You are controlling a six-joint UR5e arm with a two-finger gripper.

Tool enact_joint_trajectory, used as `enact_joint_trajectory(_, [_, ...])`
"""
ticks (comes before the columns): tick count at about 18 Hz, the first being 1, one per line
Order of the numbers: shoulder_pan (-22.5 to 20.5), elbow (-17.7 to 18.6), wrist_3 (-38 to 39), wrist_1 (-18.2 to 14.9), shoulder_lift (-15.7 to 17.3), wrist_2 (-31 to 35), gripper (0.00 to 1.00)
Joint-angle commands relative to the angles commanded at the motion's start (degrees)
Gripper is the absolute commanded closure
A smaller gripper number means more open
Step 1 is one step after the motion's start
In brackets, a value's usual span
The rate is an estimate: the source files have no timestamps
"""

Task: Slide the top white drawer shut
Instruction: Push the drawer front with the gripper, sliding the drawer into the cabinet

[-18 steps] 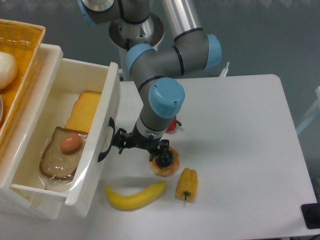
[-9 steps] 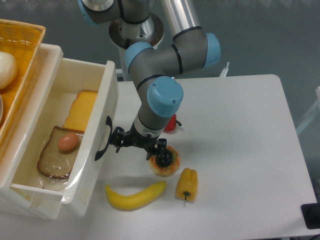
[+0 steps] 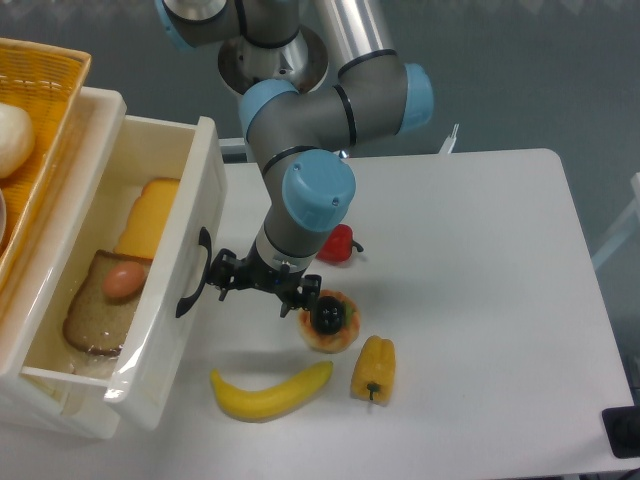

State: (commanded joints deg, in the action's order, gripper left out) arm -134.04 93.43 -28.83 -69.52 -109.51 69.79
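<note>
The top white drawer (image 3: 185, 245) stands pulled out at the left, its flat front panel facing right with a black curved handle (image 3: 192, 286). Inside lie a slice of bread with an egg (image 3: 122, 281) on it and yellow cheese slices (image 3: 145, 218). My gripper (image 3: 222, 281) is low at the drawer front, right against the handle. Its dark fingers point left at the panel; they are wide open. No second drawer front shows.
A yellow woven basket (image 3: 45, 75) holding a white object sits on top at the far left. On the white table lie a banana (image 3: 270, 391), a yellow pepper (image 3: 373, 368), a small round tart (image 3: 328, 322) and a red pepper (image 3: 340, 244) by the arm.
My gripper has moved left against the drawer front, and the drawer has slid left with it, its front panel now further in than a second ago.
</note>
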Motion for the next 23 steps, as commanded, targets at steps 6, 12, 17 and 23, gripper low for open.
enact_joint_trajectory(6, [1.9, -0.1, -0.1, 0.1, 0.5, -0.4, 0.0])
enact_joint_trajectory(12, [3.4, -0.1, -0.2, 0.2, 0.8, -0.3, 0.0])
enact_joint_trajectory(17, [4.9, -0.1, -0.4, 0.5, 0.8, 0.1, 0.0])
enact_joint_trajectory(23, [6.5, -0.4, -0.7, 0.8, 0.8, 0.1, 0.0])
